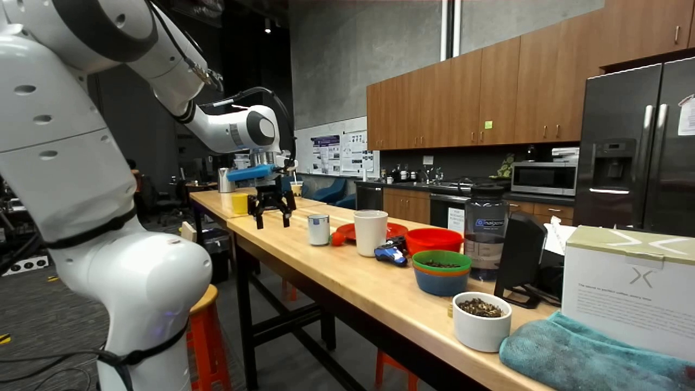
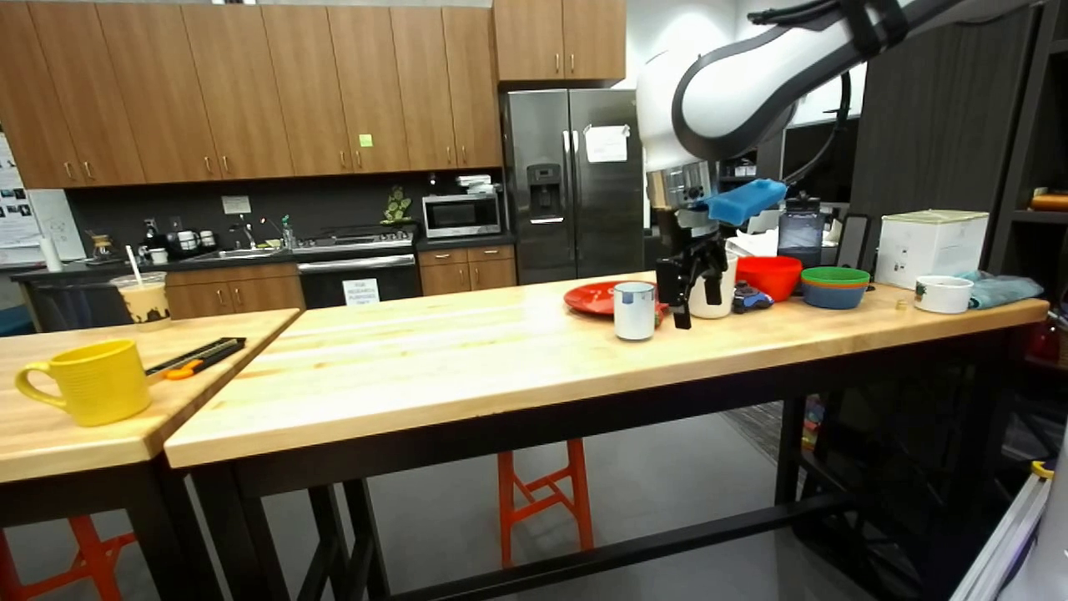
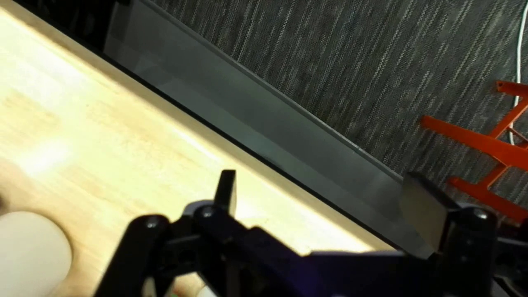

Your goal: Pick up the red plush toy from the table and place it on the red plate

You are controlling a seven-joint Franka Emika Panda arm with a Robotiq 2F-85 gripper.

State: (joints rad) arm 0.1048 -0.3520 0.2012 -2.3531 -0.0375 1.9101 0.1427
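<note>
The small red plush toy (image 1: 337,238) lies on the table between a metal-grey mug and a tall white cup, against the near rim of the red plate. In an exterior view, a sliver of the toy (image 2: 662,312) shows behind the mug. The glossy red plate (image 1: 397,229) lies behind the mug and cup, partly hidden by them; it also shows in an exterior view (image 2: 591,298). My gripper (image 1: 273,220) is open and empty, above the table's long edge and apart from the toy. Its spread fingers (image 3: 324,198) show table edge and floor between them in the wrist view.
The grey mug (image 1: 318,229) and white cup (image 1: 371,232) flank the toy. A blue controller (image 1: 392,254), red bowl (image 1: 433,240), stacked bowls (image 1: 442,274), bottle (image 1: 485,233) and white bowl (image 1: 481,326) stand further along. A yellow mug (image 2: 98,381) stands on the adjoining table.
</note>
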